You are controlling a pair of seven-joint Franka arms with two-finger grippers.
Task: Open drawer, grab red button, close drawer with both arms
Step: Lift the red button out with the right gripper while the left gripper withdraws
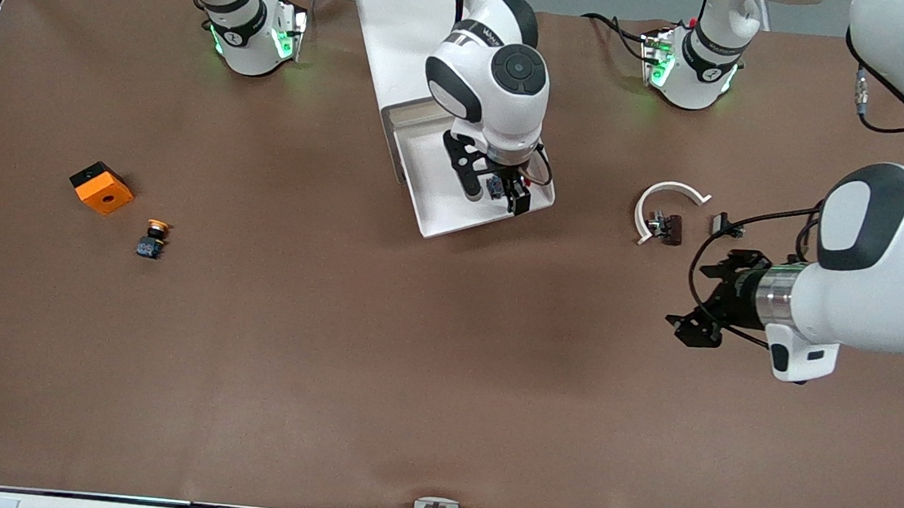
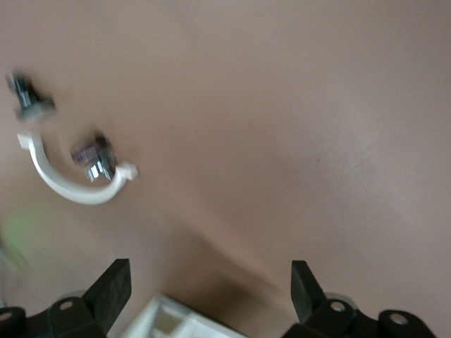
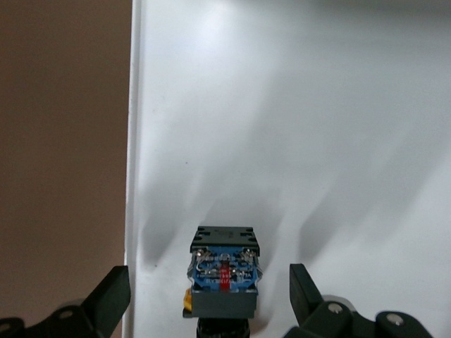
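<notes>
Over the pulled-out drawer [image 1: 456, 205] I see the right claw [image 1: 499, 188] pointing down into the white tray, fingers spread with the button [image 3: 224, 271] standing between them and gaps on both sides. From the right wrist view I can make out its black body and blue-and-red underside; the cap faces away and its colour is hidden from me. It rests on the tray floor near the drawer's side wall. The drawer sticks out from the white cabinet [image 1: 405, 45] toward the front camera. My left claw [image 1: 705, 305] hangs over bare tabletop [image 1: 408, 381] toward the left arm's end, fingers spread wide and holding nothing. Close to it lie a white curved clip [image 1: 665, 199], a small dark part [image 1: 667, 226] touching the clip's inner side, and another small part [image 1: 723, 223] just beside them. Toward the right arm's end sit an orange cube [image 1: 102, 188] and, nearer the camera, a button with an orange-yellow cap [image 1: 153, 238].
</notes>
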